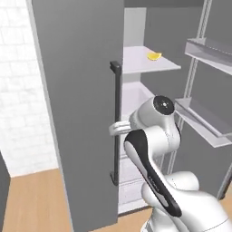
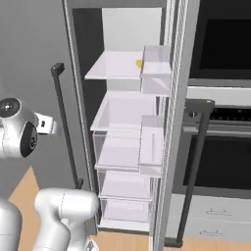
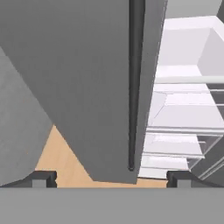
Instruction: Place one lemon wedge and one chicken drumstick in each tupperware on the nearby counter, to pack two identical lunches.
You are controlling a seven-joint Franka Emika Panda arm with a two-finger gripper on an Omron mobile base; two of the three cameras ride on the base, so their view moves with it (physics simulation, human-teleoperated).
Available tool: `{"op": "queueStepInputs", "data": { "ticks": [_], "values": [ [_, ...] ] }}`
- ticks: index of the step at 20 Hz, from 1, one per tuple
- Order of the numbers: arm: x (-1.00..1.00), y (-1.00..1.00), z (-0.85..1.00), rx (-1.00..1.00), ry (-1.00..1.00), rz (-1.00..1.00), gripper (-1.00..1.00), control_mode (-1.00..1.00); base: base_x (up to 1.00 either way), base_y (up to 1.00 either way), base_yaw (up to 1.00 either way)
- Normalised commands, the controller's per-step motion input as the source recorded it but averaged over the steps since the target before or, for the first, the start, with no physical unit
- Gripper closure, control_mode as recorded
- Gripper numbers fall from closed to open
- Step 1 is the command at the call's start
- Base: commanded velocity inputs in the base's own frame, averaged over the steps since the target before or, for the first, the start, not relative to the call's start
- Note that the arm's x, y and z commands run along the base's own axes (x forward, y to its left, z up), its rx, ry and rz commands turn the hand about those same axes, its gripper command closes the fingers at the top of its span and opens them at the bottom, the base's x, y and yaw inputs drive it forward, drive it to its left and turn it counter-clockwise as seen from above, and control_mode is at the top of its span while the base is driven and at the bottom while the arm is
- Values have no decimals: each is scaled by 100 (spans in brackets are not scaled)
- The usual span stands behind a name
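Up on the top fridge shelf [image 1: 149, 61], near its front right corner, sits a lemon wedge [image 1: 154, 56]. Pincer [image 3: 111, 177] is spread wide, fingertips [image 3: 43, 178] apart, gripping nothing, facing the grey fridge door [image 1: 81, 113] and its dark vertical handle [image 3: 134, 83].

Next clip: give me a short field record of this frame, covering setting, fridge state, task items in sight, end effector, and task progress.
setting: kitchen, robot facing a tall grey fridge, wall oven to its right
fridge state: one door swung open, white shelves exposed
handle: dark vertical bar on the shut door
task items: one lemon wedge on the top shelf
end effector: open, empty, facing the handle
progress: nothing picked up yet
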Motion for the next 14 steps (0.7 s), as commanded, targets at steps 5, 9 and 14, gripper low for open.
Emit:
{"op": "queueStepInputs", "data": {
  "ticks": [5,9,14],
  "values": [
    [0,0,0,0,0,0,-100,100,84,-20,-51],
    [0,0,0,0,0,0,-100,100,-5,-47,-21],
    [0,0,0,0,0,0,-100,100,2,-27,-2]
  ]
}}
